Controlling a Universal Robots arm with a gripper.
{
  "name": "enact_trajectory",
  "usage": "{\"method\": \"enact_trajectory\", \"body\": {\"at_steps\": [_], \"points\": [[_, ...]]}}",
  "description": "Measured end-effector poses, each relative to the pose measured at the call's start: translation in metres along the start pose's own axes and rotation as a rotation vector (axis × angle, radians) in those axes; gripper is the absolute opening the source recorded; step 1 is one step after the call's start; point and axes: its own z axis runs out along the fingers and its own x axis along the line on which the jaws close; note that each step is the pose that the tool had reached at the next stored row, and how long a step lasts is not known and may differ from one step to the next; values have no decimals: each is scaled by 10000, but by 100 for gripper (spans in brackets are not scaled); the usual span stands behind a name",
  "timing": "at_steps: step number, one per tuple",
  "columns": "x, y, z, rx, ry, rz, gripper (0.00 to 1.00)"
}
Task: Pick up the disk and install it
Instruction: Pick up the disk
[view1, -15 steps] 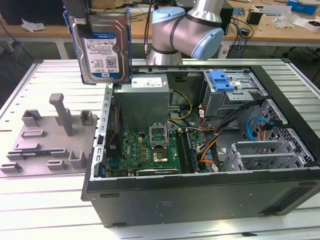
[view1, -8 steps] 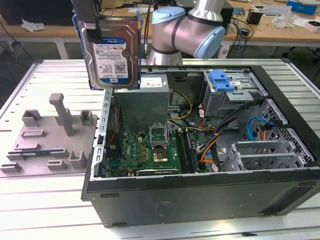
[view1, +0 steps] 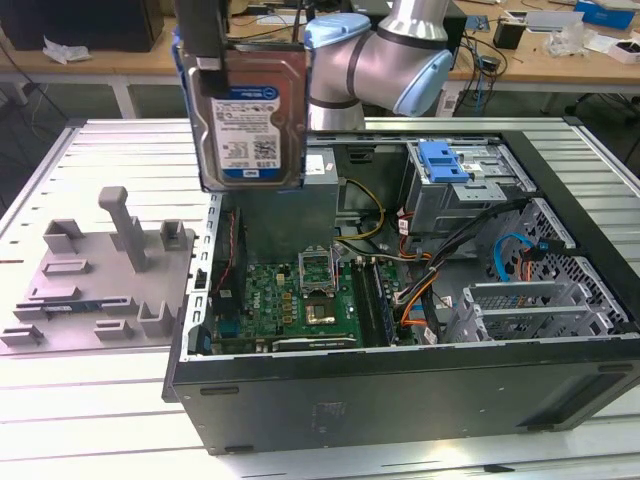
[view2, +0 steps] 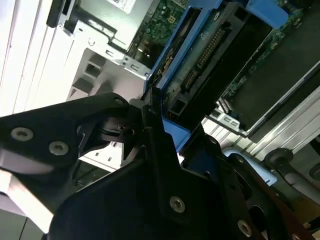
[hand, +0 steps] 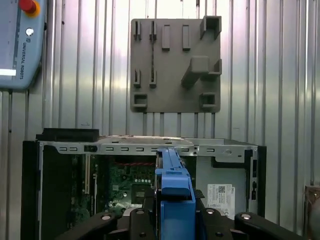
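The disk (view1: 250, 115), a silver drive with a white-and-blue label in a blue frame, hangs upright above the back left corner of the open computer case (view1: 400, 385) in the exterior view. My gripper (view1: 212, 50) is shut on its upper edge. The second wrist view has the black fingers (view2: 150, 125) clamped on the disk's blue frame (view2: 172, 60), with its connector end facing up toward the gripper. In the first wrist view the frame's blue edge (hand: 174, 177) stands between the gripper's (hand: 175, 212) jaws.
Inside the case lie a green motherboard (view1: 300, 300), cables and a metal drive bay with a blue bracket (view1: 445, 160). A grey fixture plate (view1: 100, 270) lies on the slatted table at the exterior view's left. A teach pendant (hand: 20, 45) rests on the table.
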Motion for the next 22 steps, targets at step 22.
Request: {"method": "enact_trajectory", "body": {"at_steps": [22], "points": [[733, -1196, -25, -16, 0, 1, 37]]}}
